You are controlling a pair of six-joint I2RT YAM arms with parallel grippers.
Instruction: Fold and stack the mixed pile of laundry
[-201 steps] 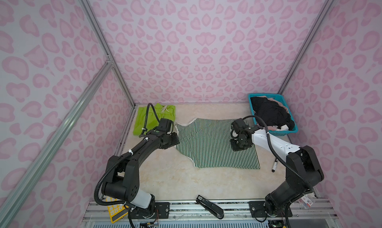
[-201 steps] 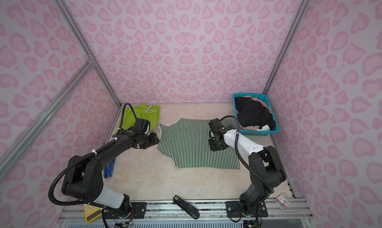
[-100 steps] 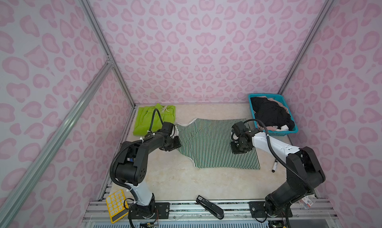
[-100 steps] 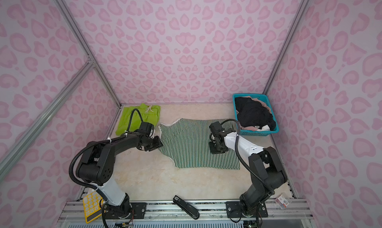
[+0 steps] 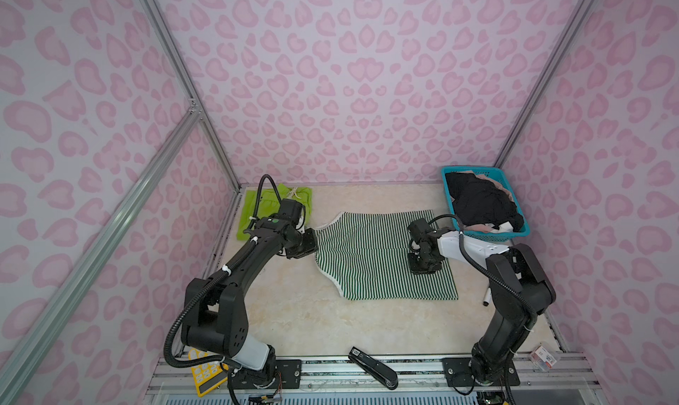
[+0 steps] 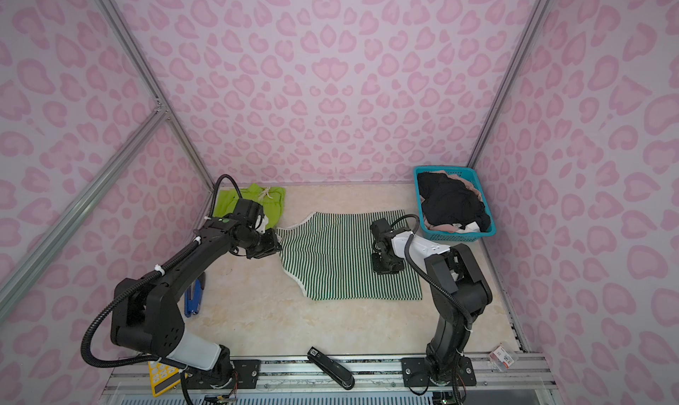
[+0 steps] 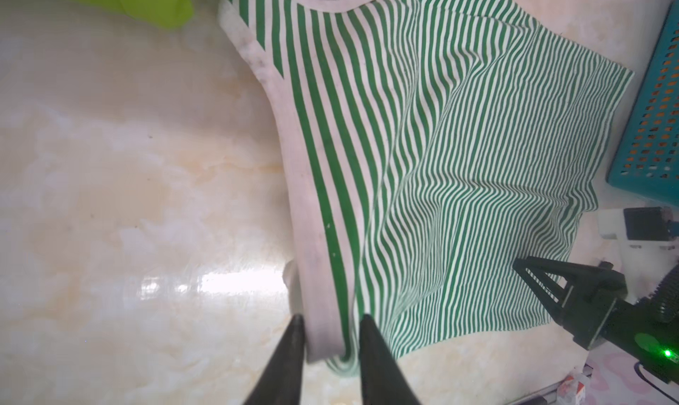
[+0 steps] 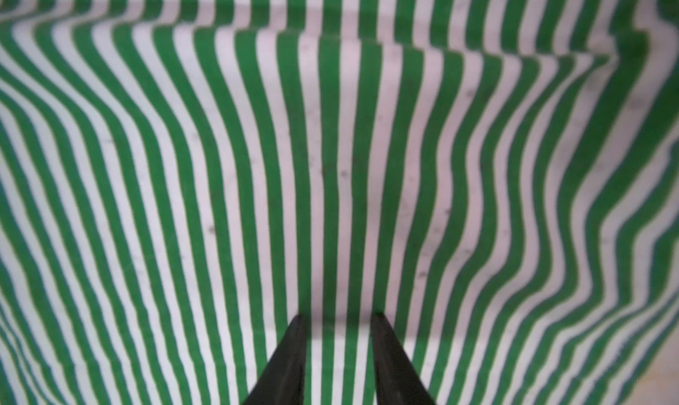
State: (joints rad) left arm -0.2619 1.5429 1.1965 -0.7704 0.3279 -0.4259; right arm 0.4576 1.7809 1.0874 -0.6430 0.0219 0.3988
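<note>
Pink blotched walls close in a pale, marble-look tabletop [image 5: 294, 322]. The green-and-white striped top [image 5: 371, 260] lies spread flat in the middle of it. The left gripper [image 7: 332, 335] hovers well above the table at the top's white-trimmed left edge, jaws a little apart with the trim running between them; I cannot tell whether they pinch it. The right gripper [image 8: 338, 322] is down on the cloth near its right side, jaws narrowly apart over flat stripes. The lime-green shorts [image 5: 253, 208] lie in the back left corner. Black and pinkish clothes [image 5: 477, 204] fill the teal basket [image 5: 449, 193] at the back right.
</note>
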